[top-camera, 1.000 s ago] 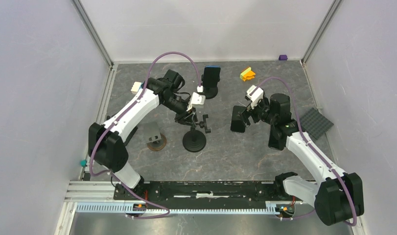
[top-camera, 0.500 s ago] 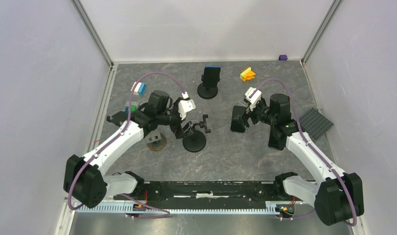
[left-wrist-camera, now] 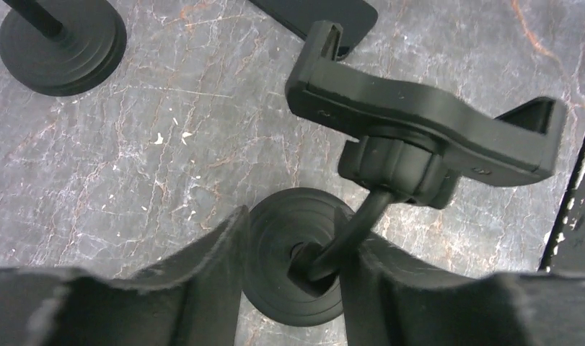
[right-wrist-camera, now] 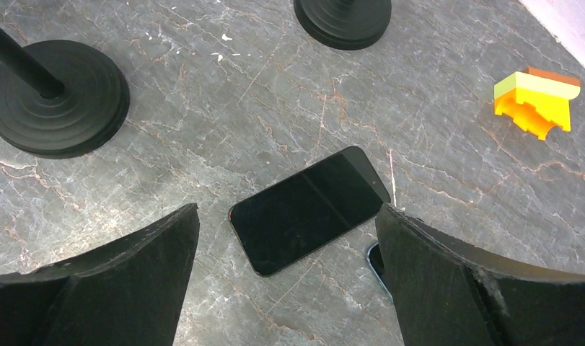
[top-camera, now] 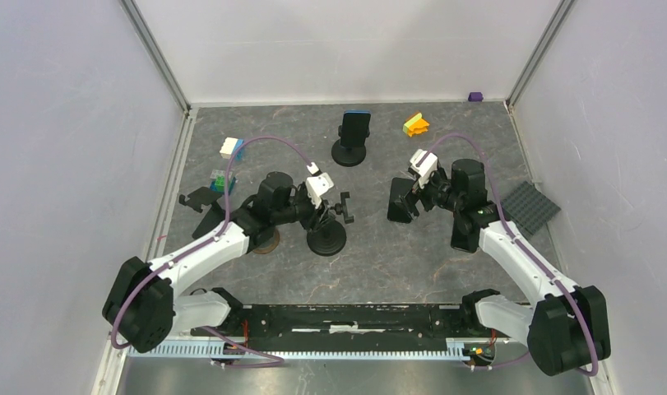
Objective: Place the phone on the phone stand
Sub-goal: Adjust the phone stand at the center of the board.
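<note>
The phone [top-camera: 400, 200] lies flat and dark on the marble floor; in the right wrist view the phone [right-wrist-camera: 307, 210] sits just ahead of my spread fingers. My right gripper [top-camera: 410, 197] [right-wrist-camera: 287, 216] hovers over it, open and holding nothing. The empty phone stand [top-camera: 326, 237] has a round black base, a tilted stem and a clamp cradle [left-wrist-camera: 419, 122]. My left gripper [top-camera: 321, 219] [left-wrist-camera: 293, 238] straddles its stem above the base [left-wrist-camera: 304, 288]. One finger touches the stem, the other stands apart, so the jaws are open.
A second stand [top-camera: 350, 141] at the back carries a blue-edged phone. A blue-edged phone [right-wrist-camera: 374, 259] peeks from under my right finger. Yellow-orange block [top-camera: 416, 125], purple block [top-camera: 475, 96], grey baseplate [top-camera: 531, 206], small coloured bricks [top-camera: 227, 164] and black stand parts [top-camera: 200, 206] lie around.
My left arm swung back from beside the far stand and dropped onto the near stand, its jaws opening wide, then narrowing around the stem. The right arm barely moved.
</note>
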`<state>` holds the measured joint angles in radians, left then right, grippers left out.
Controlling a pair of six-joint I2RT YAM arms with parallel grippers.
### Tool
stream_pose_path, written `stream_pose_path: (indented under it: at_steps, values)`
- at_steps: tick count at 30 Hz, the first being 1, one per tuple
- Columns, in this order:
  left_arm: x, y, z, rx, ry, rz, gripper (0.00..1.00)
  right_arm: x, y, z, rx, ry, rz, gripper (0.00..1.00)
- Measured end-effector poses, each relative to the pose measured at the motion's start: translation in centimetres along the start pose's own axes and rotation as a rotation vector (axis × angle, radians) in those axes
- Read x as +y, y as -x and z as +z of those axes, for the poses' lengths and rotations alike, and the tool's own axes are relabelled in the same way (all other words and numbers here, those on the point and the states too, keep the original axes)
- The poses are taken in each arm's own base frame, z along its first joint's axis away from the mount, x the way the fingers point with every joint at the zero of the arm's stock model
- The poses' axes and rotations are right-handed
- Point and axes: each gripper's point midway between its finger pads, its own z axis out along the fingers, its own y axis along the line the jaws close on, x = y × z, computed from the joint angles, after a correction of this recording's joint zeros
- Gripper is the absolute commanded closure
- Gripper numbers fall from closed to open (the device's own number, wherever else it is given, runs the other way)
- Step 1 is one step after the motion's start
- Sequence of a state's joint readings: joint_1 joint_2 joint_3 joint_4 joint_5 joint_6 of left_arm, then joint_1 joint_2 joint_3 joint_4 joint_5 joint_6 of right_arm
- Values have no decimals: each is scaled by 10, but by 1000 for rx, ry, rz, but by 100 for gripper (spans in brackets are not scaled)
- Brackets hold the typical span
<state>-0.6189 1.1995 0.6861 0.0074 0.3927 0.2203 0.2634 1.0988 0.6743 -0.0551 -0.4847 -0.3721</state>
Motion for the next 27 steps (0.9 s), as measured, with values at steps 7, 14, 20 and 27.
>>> stream_pose_path:
  at_steps: [7, 14, 20, 27]
  values:
    - [-7, 6, 0, -27, -60, 62, 85, -1, -2, 0, 7, -5, -1, 3]
    - [-18, 5, -3, -17, -256, 156, 98, -1, -2, 0, 7, -5, -4, 3]
    - [-14, 23, 3, 19, -484, 254, 98, -1, -2, 0, 7, -5, -9, 3]
    - [-6, 31, 15, 15, -581, 369, 91, -1, -2, 0, 7, -5, -13, 3]
